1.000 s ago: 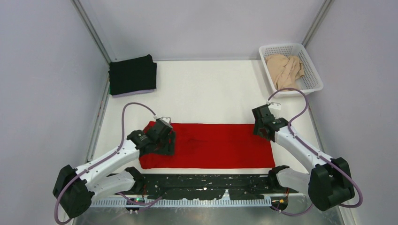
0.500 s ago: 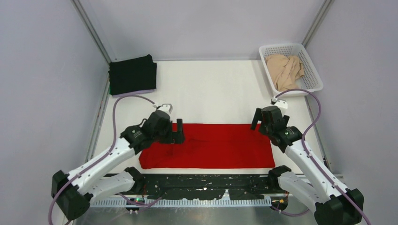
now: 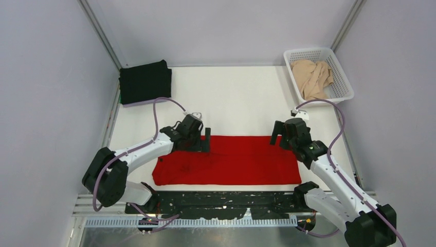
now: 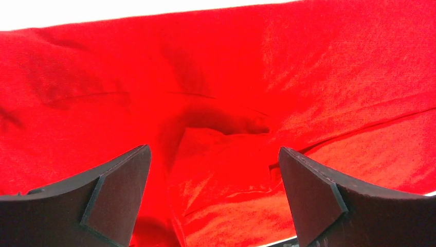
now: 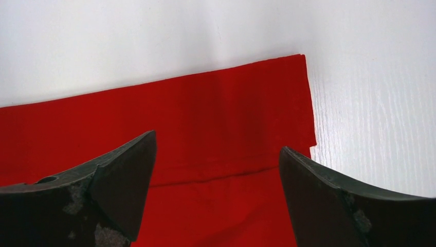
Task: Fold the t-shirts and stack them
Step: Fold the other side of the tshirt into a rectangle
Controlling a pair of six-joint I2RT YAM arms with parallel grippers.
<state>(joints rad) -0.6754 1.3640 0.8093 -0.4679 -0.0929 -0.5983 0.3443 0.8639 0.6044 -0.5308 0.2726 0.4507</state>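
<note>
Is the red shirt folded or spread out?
Partly folded: the red shirt lies as a long strip, no sleeves showing, with layered edges at its right end.

red t-shirt [image 3: 231, 159]: matt cloth | table [image 3: 236, 98]: smooth, faint grain | basket [image 3: 340, 72]: plastic

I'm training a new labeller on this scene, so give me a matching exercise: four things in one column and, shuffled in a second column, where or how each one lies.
Column one
1. red t-shirt
2. black t-shirt
3. beige t-shirt
4. white basket

Column two
a. crumpled inside a container
b. standing at the far right corner of the table
c. folded, at the far left corner
d. laid flat as a long strip along the near edge

Pairs: 1-d, 2-c, 3-a, 4-b
</note>
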